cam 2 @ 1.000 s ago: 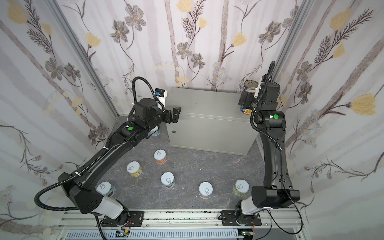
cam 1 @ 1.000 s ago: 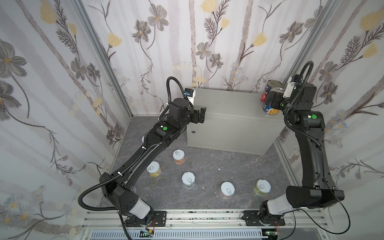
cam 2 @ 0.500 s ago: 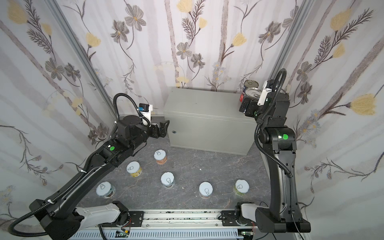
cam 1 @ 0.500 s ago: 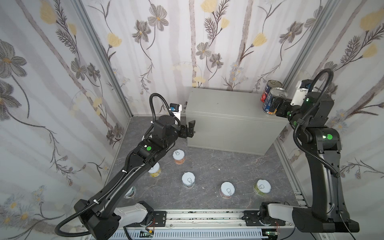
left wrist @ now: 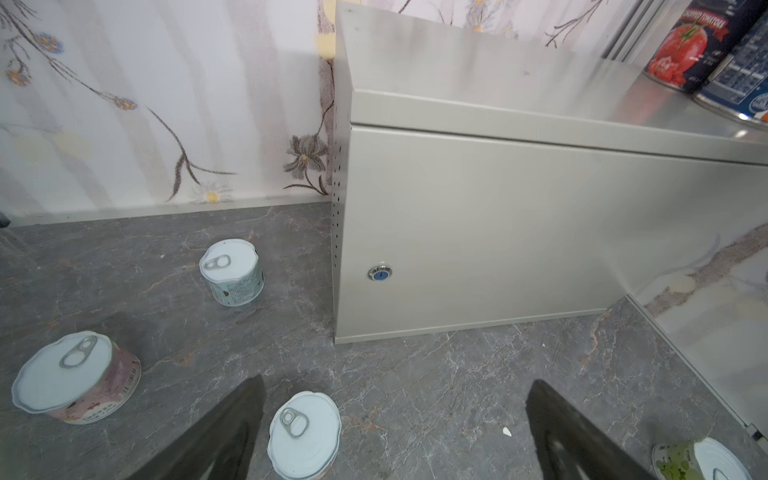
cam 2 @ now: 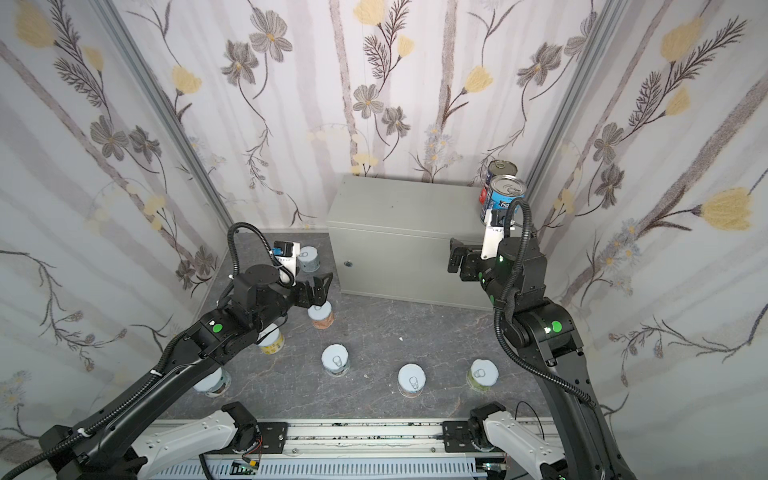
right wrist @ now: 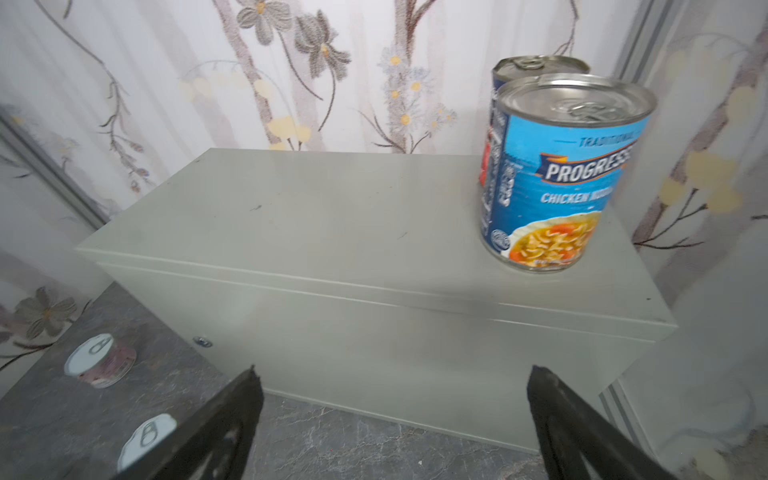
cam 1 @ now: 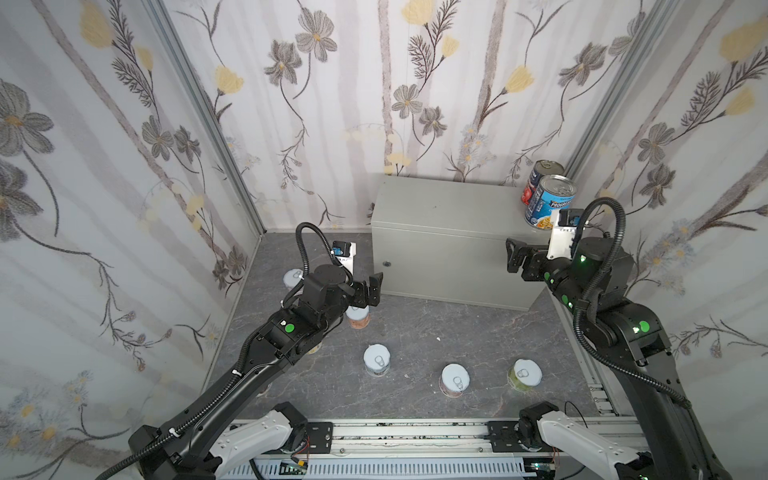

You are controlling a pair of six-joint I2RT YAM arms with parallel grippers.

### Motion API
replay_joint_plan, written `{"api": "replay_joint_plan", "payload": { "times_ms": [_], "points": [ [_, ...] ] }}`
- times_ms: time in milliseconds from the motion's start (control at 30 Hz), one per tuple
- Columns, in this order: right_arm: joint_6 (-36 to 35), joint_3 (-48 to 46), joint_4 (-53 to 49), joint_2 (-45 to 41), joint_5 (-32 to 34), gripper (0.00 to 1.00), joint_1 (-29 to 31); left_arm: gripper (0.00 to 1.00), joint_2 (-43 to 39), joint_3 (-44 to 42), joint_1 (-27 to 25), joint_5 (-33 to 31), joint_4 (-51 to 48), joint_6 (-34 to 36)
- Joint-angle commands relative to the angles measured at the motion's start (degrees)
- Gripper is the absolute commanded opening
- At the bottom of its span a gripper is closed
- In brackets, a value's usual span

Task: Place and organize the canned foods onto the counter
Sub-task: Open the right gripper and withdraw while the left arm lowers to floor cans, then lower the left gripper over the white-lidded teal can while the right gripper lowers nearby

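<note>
Two tall cans (cam 1: 547,205) crowd the right end of the counter (cam 1: 440,203), likely saving room for short cans (cam 1: 377,360); left gripper (cam 1: 374,289) and right gripper (cam 1: 513,255) gape empty.

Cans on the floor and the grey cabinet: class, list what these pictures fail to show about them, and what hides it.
- Navy-and-red can: right wrist view, mostly behind the blue soup can.
- Yellow can: in a top view, partly under the left arm.
- Green can: left wrist view, cut by the frame edge.
- Floor cans: label text too small in both top views.
</note>
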Motion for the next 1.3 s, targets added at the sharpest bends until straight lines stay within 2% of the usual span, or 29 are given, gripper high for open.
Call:
{"api": "replay_joint_plan", "payload": {
  "times_ms": [0,200,467,867,1267],
  "points": [
    [1.31,-3.91,3.05,-1.71,3.21,1.00,4.59,1.00,-0.54,-2.21,-1.78,-2.66,0.09,-2.21],
    [3.67,-12.08,2.63,-3.26,8.81,1.00,15.72,1.00,-1.33,-6.70,-6.00,-5.82,0.19,-5.08],
    [7.78,-22.21,5.59,-4.66,9.54,1.00,26.34,1.00,-0.98,-12.71,-8.85,-6.57,0.96,-8.29],
    [14.96,-39.27,11.38,-5.90,5.77,1.00,33.39,1.00,0.58,-20.16,-10.77,-5.87,4.98,-11.20],
    [20.81,-48.08,14.10,-3.12,1.72,1.00,38.30,1.00,0.86,-27.58,-12.66,-5.36,10.30,-14.62]
  ]
}}
